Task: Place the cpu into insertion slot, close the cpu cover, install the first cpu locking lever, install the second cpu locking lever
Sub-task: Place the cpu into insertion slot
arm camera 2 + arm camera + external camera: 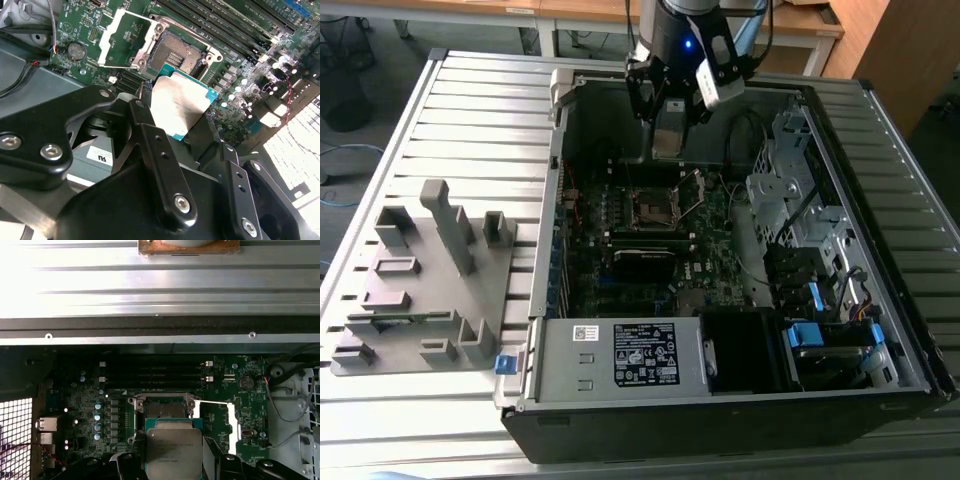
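Note:
My gripper (668, 135) hangs inside the open computer case, shut on the cpu (180, 106), a flat square chip with a dull silver top and a teal edge. In both wrist views the chip sits between the black fingers (145, 120), held a little above the board and just beside the insertion slot (181, 54). The slot is a square socket with a dark centre (162, 410), uncovered. Its cpu cover (124, 36), a thin silvery frame, stands swung open to one side of the slot (227, 422). In the exterior view the slot (652, 208) lies below the gripper, toward the front.
The dark green board (620, 280) lies in the case between a metal wall (552, 200) on the exterior view's left and drive cages (790, 200) with cables on its right. Long memory slots (155, 375) run beside the socket. A grey fixture (420, 280) stands outside.

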Motion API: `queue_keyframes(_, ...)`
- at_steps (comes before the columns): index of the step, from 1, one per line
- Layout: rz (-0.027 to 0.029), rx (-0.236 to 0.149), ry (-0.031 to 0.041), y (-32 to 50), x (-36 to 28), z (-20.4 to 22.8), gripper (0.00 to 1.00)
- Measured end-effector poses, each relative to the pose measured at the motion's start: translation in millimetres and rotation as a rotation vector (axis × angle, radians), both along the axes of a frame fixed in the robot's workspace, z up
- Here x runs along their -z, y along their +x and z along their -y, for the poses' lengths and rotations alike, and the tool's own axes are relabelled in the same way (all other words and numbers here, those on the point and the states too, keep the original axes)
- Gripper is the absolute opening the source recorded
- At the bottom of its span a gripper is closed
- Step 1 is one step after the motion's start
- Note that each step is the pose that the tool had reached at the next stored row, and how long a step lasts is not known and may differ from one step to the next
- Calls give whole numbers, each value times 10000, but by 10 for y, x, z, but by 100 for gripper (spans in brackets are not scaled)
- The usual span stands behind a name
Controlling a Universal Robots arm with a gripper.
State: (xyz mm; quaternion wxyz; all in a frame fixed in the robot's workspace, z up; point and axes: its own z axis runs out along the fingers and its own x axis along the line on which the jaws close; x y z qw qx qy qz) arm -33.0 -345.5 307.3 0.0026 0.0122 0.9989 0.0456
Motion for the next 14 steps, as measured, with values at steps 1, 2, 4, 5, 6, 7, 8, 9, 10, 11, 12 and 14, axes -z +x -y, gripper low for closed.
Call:
queue_keyframes(1,5,0,0,-1,15,0,54)
queue_keyframes(2,9,0,0,-2,30,0,54)
queue_keyframes(4,19,0,0,-4,63,0,54)
queue_keyframes(5,24,0,-1,-5,78,0,54)
queue_keyframes(6,30,0,-1,-6,93,0,54)
queue_keyframes(7,34,0,0,-7,106,0,54)
queue_keyframes(8,36,-1,0,-8,118,0,54)
queue_keyframes(9,40,0,0,-10,129,0,54)
queue_keyframes(10,42,0,0,-11,140,0,54)
queue_keyframes(11,44,-1,0,-11,150,0,54)
queue_keyframes(12,45,-1,0,-11,155,0,54)
queue_keyframes(14,43,0,-2,-11,155,0,54)
